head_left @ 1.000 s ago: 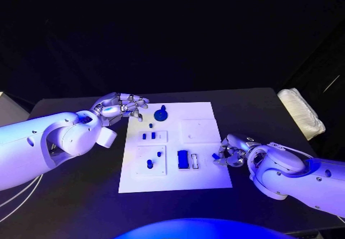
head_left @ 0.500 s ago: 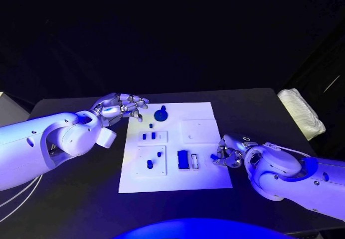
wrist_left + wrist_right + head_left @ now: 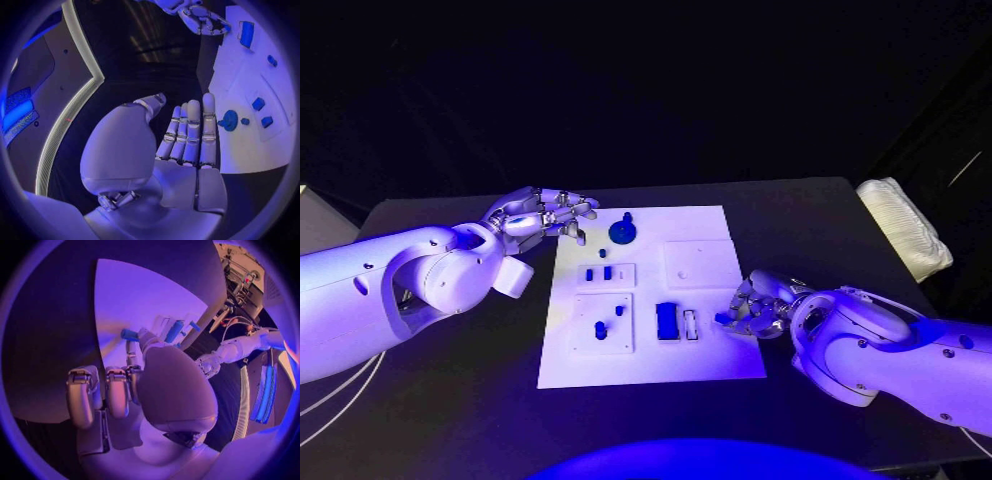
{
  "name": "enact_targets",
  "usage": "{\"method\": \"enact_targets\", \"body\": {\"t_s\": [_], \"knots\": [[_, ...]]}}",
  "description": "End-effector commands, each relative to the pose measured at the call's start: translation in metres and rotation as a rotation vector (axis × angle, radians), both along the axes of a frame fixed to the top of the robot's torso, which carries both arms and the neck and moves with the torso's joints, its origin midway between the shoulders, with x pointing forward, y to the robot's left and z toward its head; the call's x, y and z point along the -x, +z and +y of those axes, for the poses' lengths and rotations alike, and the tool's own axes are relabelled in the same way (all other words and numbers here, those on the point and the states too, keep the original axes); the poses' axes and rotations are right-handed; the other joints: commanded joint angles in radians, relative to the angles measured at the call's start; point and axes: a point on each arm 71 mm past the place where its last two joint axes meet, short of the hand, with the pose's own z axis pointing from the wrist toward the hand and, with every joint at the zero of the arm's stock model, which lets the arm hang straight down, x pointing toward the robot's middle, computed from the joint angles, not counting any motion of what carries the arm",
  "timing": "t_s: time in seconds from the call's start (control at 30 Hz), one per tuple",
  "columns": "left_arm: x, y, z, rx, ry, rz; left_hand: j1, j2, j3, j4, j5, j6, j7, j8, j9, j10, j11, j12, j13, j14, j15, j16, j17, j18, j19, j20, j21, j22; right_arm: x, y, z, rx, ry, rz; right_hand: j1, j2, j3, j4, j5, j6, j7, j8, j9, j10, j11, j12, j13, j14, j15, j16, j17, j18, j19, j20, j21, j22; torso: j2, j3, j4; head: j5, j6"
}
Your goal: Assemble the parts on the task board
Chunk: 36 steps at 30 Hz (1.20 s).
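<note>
Right hand (image 3: 754,312) has edged leftward — pinching a small blue part (image 3: 728,318).

My right hand (image 3: 759,312) pinches a small blue part (image 3: 728,317) at the task board's (image 3: 653,365) right edge, but its shape is too small to tell. In my right wrist view my own palm hides where the part (image 3: 129,334) meets my fingertips. The blue pieces in the board's recesses differ in size and shape.
</note>
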Motion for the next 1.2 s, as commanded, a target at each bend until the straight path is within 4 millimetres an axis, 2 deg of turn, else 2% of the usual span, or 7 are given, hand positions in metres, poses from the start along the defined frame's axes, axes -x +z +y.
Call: {"method": "enact_targets", "body": {"t_s": [0.03, 0.2, 0.4, 0.5, 0.73, 1.1, 1.2], "knots": [[0.001, 0.001, -0.003, 0.01, -0.019, -0.004, 0.0, 0.007, 0.0, 0.004, -0.005, -0.006, -0.001, 0.005, -0.001, -0.006, 0.001, 0.003, -0.001, 0.003, 0.002, -0.003, 0.001, 0.014, 0.008, 0.002, -0.004, -0.001, 0.002, -0.001, 0.005, -0.125, -0.058, 0.065, -0.013, -0.005, 0.01, -0.002, 0.002, 0.008, 0.001, 0.003, 0.0, 0.063, -0.007, -0.004, 0.202, 0.099, -0.006, 0.004, 0.25, -0.007, 0.105, -0.007, 0.006, 0.263, 0.001, 0.0003, 0.0007, -0.002, -0.002], [0.001, 0.001, -0.003, 0.01, -0.018, -0.003, 0.0, 0.007, 0.0, 0.004, -0.005, -0.006, -0.001, 0.005, -0.001, -0.006, 0.001, 0.003, -0.001, 0.003, 0.002, -0.003, 0.001, 0.014, 0.008, 0.002, -0.004, -0.001, 0.001, -0.003, 0.01, -0.159, -0.082, 0.093, -0.016, -0.007, 0.013, -0.002, 0.002, 0.008, 0.001, 0.003, 0.0, 0.063, -0.007, -0.003, 0.203, 0.1, -0.006, 0.005, 0.251, -0.007, 0.105, -0.007, 0.006, 0.263, 0.0, -0.0008, -0.0008, -0.001, -0.002], [0.001, 0.001, -0.003, 0.01, -0.02, -0.003, 0.0, 0.007, 0.0, 0.004, -0.005, -0.006, -0.001, 0.005, -0.001, -0.006, 0.001, 0.003, -0.001, 0.003, 0.002, -0.003, 0.001, 0.014, 0.008, 0.002, -0.004, -0.001, 0.0, -0.007, 0.017, -0.172, -0.099, 0.116, -0.051, -0.013, 0.033, 0.006, 0.001, 0.011, 0.001, 0.004, 0.002, 0.065, -0.006, 0.0, 0.205, 0.1, -0.005, 0.005, 0.251, -0.007, 0.105, -0.006, 0.006, 0.263, 0.001, 0.0015, 0.0008, 0.002, -0.005], [0.001, 0.001, -0.003, 0.01, -0.02, -0.002, 0.001, 0.009, -0.003, 0.008, -0.004, -0.007, -0.001, 0.006, -0.002, -0.007, 0.002, 0.004, -0.001, 0.003, 0.002, -0.004, 0.002, 0.014, 0.009, 0.002, -0.006, -0.003, -0.001, -0.008, 0.019, -0.175, -0.107, 0.113, -0.06, -0.013, 0.038, 0.007, 0.0, 0.011, 0.001, 0.004, 0.002, 0.066, -0.006, 0.001, 0.206, 0.1, -0.005, 0.005, 0.251, -0.007, 0.105, -0.006, 0.006, 0.263, 0.001, 0.0009, -0.0005, 0.002, -0.004], [0.001, 0.001, -0.003, 0.01, -0.022, -0.002, 0.001, 0.009, -0.003, 0.008, -0.004, -0.007, -0.001, 0.006, -0.002, -0.007, 0.002, 0.004, -0.001, 0.003, 0.002, -0.004, 0.002, 0.014, 0.009, 0.002, -0.006, -0.003, -0.002, -0.007, 0.028, -0.197, -0.108, 0.095, -0.147, -0.006, 0.072, 0.008, 0.0, 0.012, 0.001, 0.008, 0.008, 0.069, -0.006, 0.006, 0.211, 0.101, -0.004, 0.007, 0.256, -0.007, 0.105, -0.005, 0.006, 0.263, 0.001, 0.0014, -0.0006, 0.002, -0.003], [0.001, 0.001, -0.004, 0.008, -0.024, 0.002, 0.001, 0.01, -0.004, 0.01, -0.004, -0.007, -0.001, 0.007, -0.002, -0.007, 0.002, 0.004, -0.001, 0.003, 0.002, -0.004, 0.003, 0.014, 0.01, 0.002, -0.007, -0.004, -0.002, -0.01, 0.039, -0.184, -0.07, 0.13, -0.177, -0.009, 0.086, 0.006, -0.001, 0.014, 0.0, 0.012, 0.011, 0.07, -0.006, 0.009, 0.212, 0.102, -0.005, 0.008, 0.259, -0.007, 0.105, -0.005, 0.006, 0.263, 0.001, 0.0001, 0.0006, 0.002, -0.005], [0.001, 0.001, -0.003, 0.006, -0.023, 0.005, -0.009, 0.024, -0.006, 0.029, -0.003, -0.009, 0.0, 0.009, -0.004, -0.009, 0.002, 0.006, -0.001, 0.004, 0.003, -0.004, 0.005, 0.014, 0.013, 0.003, -0.011, -0.007, -0.002, -0.012, 0.04, -0.177, -0.062, 0.141, -0.176, -0.01, 0.09, 0.002, 0.0, 0.015, -0.001, 0.013, 0.012, 0.07, -0.007, 0.008, 0.212, 0.102, -0.005, 0.009, 0.26, -0.007, 0.105, -0.005, 0.006, 0.263, 0.001, 0.0003, 0.0001, 0.004, -0.007]]}}
